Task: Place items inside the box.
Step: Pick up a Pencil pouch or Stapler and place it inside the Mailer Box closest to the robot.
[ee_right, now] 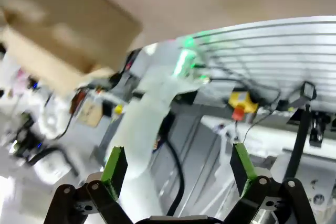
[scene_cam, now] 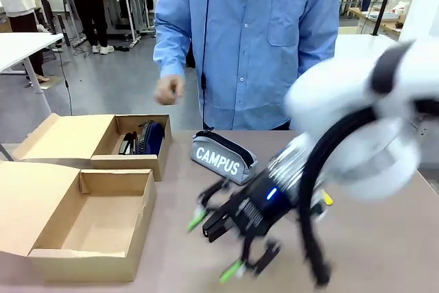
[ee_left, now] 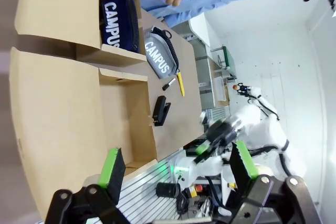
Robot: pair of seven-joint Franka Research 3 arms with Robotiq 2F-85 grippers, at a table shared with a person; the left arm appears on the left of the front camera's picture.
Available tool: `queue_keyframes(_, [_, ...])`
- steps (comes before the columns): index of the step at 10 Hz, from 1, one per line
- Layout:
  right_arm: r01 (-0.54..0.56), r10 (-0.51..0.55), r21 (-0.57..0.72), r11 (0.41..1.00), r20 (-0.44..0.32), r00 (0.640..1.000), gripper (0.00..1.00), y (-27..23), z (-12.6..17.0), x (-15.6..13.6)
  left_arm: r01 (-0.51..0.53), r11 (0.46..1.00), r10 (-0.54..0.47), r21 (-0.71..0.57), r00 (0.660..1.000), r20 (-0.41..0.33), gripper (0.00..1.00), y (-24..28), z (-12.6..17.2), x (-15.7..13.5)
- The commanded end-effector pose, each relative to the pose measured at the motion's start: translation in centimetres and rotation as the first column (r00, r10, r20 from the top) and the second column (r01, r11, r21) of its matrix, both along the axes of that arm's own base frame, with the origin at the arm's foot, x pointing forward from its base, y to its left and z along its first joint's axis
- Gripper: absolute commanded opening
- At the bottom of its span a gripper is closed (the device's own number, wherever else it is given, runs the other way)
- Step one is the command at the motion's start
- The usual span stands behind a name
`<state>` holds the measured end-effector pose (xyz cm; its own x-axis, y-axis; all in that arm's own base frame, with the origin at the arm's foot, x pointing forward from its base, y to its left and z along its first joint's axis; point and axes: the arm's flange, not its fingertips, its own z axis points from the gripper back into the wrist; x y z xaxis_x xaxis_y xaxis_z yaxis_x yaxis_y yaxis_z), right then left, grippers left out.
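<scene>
Right arm [scene_cam: 357,128] sat closest to the front camera, blurred, reaching in from the right over the table [scene_cam: 178,252]. Its right gripper [scene_cam: 214,248] hung low above the table, just in front of the grey pencil case [scene_cam: 223,158]. Fingers were spread wide with nothing between them. The right wrist view agreed: green pads [ee_right: 114,167] far apart and empty.

On the other arm, the left gripper [ee_left: 178,163] was also wide open and empty, looking across the boxes.

At near left stood the box [scene_cam: 96,263], lid flap folded out to the left, cardboard floor in full view. Just behind it was a second box [scene_cam: 130,162] with the navy pencil case [scene_cam: 152,136] inside. The grey pencil case lay on the table to the right of the second box.

In the left wrist view the stapler [ee_left: 160,111], marker [ee_left: 169,83] and yellow cutter [ee_left: 180,83] lay on the table outside both boxes. Marker and cutter were side by side next to the grey pencil case, with the stapler nearer the box.

At the far side stood a person in a blue shirt, one hand [scene_cam: 168,90] loosely closed above the second box.
</scene>
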<state>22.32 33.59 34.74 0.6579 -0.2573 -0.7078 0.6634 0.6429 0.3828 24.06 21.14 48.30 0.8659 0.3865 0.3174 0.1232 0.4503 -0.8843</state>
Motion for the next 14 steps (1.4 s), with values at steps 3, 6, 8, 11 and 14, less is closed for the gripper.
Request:
queue_keyframes(3, [0.0, 0.0, 0.0, 1.0, 0.0, 1.0, 1.0, 0.0, 0.0, 0.0, 0.004, 1.0, -0.004, -0.013, 1.0, 0.031, 1.0, 0.0, 0.1, -0.1])
queue_keyframes(6, [-0.008, 0.026, -0.165, 0.986, 0.108, 0.994, 1.0, 0.8, -0.2, -0.8, 0.004, 1.0, -0.004, -0.013, 1.0, 0.031, 1.0, 0.0, 0.1, -0.1])
queue_keyframes(8, [0.004, 0.093, -0.344, 0.939, 0.266, 0.959, 1.0, 1.2, 2.9, 0.5, 0.004, 1.0, -0.004, -0.013, 1.0, 0.031, 1.0, 0.0, 0.1, -0.1])
queue_keyframes(11, [0.15, 0.082, -0.5, 0.853, 0.411, 0.908, 1.0, 2.5, 4.9, 1.6, 0.004, 1.0, -0.004, -0.013, 1.0, 0.031, 1.0, 0.0, 0.1, -0.1])
queue_keyframes(14, [0.35, -0.067, -0.427, 0.834, 0.552, 0.831, 1.0, 3.0, 5.2, 1.7, 0.004, 1.0, -0.004, -0.013, 1.0, 0.031, 1.0, 0.0, 0.1, -0.1])
